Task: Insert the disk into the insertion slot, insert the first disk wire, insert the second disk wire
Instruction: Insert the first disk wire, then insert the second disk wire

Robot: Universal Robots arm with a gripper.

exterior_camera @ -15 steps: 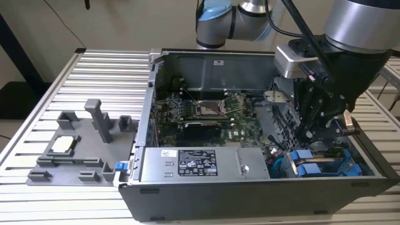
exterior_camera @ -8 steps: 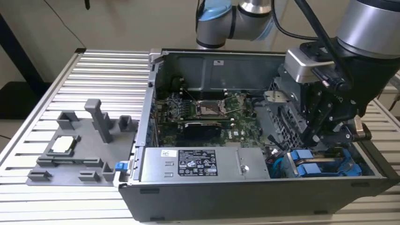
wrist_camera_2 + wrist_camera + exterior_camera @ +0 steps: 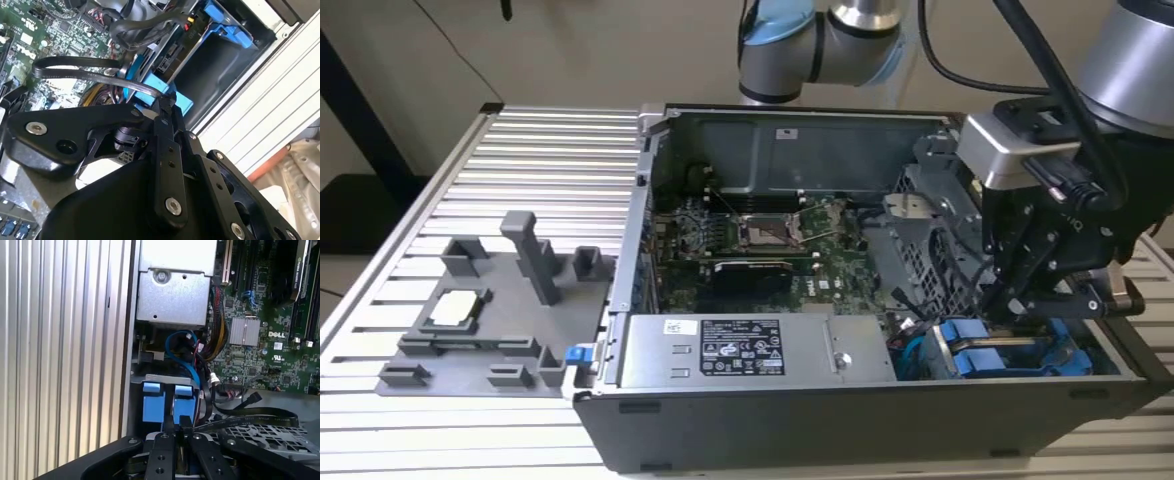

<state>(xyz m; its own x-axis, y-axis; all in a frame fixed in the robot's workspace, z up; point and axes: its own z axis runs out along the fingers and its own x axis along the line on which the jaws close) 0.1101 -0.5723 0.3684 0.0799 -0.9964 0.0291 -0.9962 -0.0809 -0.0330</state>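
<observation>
Blue-framed disk (image 3: 994, 360) seated in the insertion slot (image 3: 1067, 385) — end effector (image 3: 1025, 312) above.

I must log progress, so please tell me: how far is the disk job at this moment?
Looks done: the disk, in its blue caddy, sits in the insertion slot. In hand: the gripper seems shut on a flat black wire beside the caddy. Left: I see no wire plugged into the disk; whether this is the first or second, I cannot tell.

Silver-grey tubular robot arm (image 3: 1134, 60) with pale blue joint caps; black cables along it; silver wrist block; matte black linkage gripper (image 3: 167, 107) with silver screw heads and narrow black fingers (image 3: 169, 427).
</observation>
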